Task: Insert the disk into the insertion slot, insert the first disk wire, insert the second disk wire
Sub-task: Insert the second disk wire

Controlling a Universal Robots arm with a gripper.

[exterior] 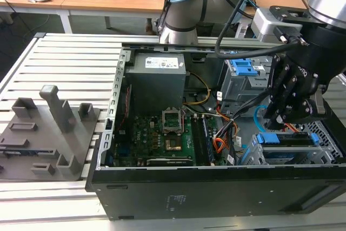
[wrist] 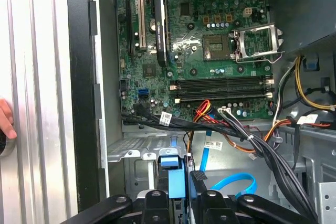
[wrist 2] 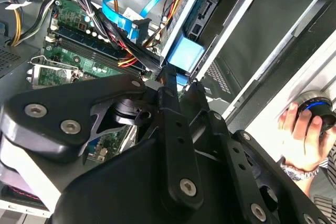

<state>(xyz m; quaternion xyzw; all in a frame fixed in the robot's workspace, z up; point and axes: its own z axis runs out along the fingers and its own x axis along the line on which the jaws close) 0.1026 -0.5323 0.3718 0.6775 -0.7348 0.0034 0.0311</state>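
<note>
1. I am hanging my tool (exterior: pixel 277 120) inside the open case (exterior: pixel 216 190), at the exterior view's right, just above the slot (wrist: pixel 134 149).
2. The disk (exterior: pixel 286 139) is sitting in the slot with its blue carrier edge facing up, just under the tool.
3. In both wrist views the carrier's blue tab is showing right at the tool's tip, but I cannot tell whether the tool is clamping it, merely touching it, or standing apart.
4. The blue cable (exterior: pixel 258 113) is curving in a loop just beside the tool, on the side of the board (exterior: pixel 162 133).
5. The red-orange wire (exterior: pixel 218 145) is looping between the board and the slot, and I cannot tell where its plug is lying.
6. A taller cage (exterior: pixel 243 77) with blue tabs is standing beyond the slot in the exterior view.
7. In the second wrist view a person's hand (wrist 2: pixel 302 129) is resting on a round device outside the case wall.
8. The case is sitting on a slatted bench (exterior: pixel 65 60), and a grey fixture (exterior: pixel 51 133) is lying beside it at the exterior view's left.
</note>
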